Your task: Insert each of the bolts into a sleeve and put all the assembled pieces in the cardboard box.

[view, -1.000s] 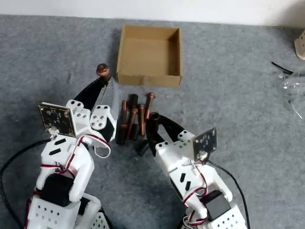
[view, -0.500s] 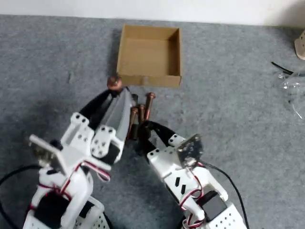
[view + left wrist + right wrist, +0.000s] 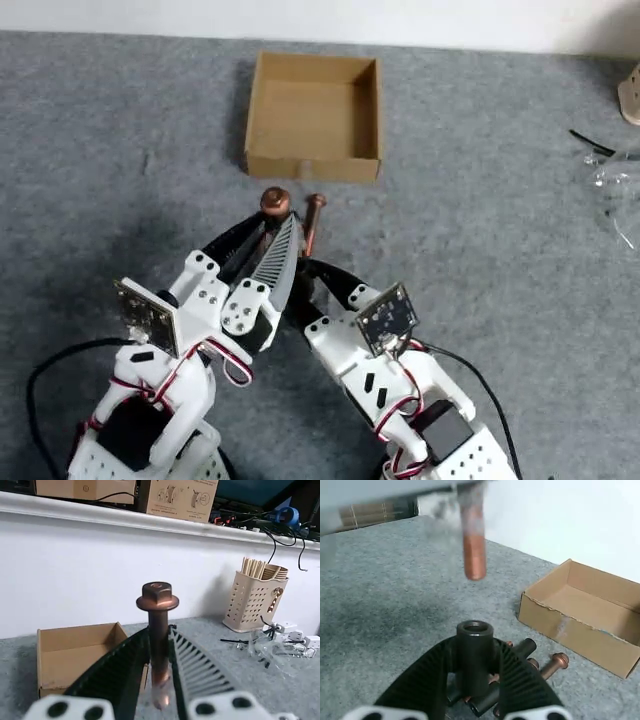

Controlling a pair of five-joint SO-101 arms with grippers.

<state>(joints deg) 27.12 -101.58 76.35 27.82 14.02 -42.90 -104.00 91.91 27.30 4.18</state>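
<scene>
Left gripper [image 3: 270,216] clamps a copper bolt [image 3: 157,597] upright by its shank, head uppermost; right gripper [image 3: 474,655], just beside it, grips a black sleeve [image 3: 473,630] upright, bore open upward; the bolt's lower tip hangs above the sleeve's mouth, apart from it; a grey table [image 3: 500,250] lies under both; the cardboard box [image 3: 312,165] stands beyond the grippers, open side up; loose bolts and sleeves [image 3: 526,646] lie heaped between grippers and box, a stray bolt [image 3: 312,222] with its head toward the box
</scene>
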